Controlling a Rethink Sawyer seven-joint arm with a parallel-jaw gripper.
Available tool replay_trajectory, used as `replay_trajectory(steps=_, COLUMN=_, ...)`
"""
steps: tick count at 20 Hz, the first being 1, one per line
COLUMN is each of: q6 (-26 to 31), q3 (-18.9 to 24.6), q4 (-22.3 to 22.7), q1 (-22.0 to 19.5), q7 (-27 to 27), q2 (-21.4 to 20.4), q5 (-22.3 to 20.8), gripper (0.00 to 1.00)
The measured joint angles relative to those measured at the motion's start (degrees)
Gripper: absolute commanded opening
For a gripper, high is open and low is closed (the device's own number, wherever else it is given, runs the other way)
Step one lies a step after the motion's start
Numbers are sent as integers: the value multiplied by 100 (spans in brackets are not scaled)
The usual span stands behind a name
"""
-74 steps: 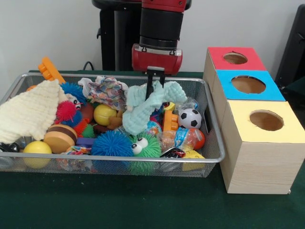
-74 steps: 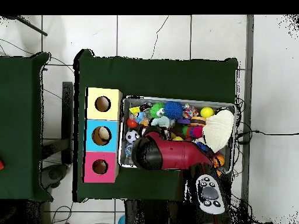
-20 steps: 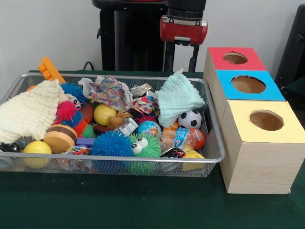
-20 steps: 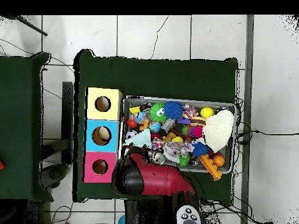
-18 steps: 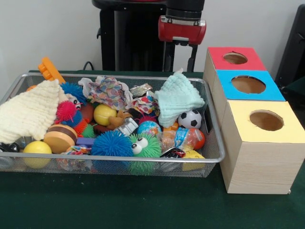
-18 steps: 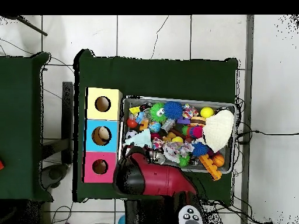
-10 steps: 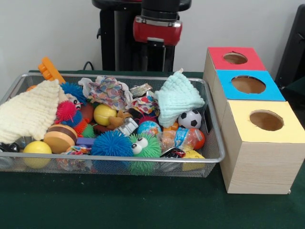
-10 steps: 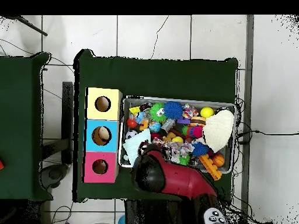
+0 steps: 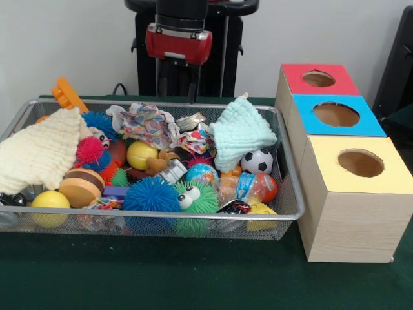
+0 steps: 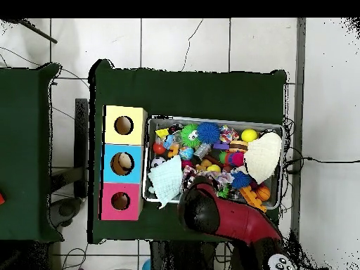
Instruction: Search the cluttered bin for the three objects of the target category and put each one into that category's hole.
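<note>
Table [image 9: 161,278]: dark green cloth under everything.
Bin [image 9: 293,194]: wire mesh basket, crammed with toys, just left of the boxes in the front view.
Boxes: three wooden ones in a row, topped red [image 9: 319,79], blue [image 9: 336,115] and yellow [image 9: 359,164], each with a round hole.
Arm [image 10: 232,221]: red and black, over the bin's far rim.
Cream cloth [image 9: 39,152]: draped over the bin's left end.
Mint cloth [image 9: 240,132]: lies loose at the bin's right end, propped above the soccer ball [image 9: 257,161], beside the blue box.
Gripper [image 9: 177,81]: raised above the far rim, holding nothing; two dark fingers hang apart, well left of the mint cloth.
Blue spiky ball [image 9: 151,194]: at the near wall.
</note>
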Motion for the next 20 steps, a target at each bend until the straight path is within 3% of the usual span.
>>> replay_trajectory(steps=12, q6=-683, q3=-143, q4=-3, q1=323, q7=0, q2=559, q5=-345, gripper=100)
replay_trajectory(steps=20, q6=-749, q3=-95, q4=-7, q1=-88, q7=0, q2=897, q5=-613, gripper=100)
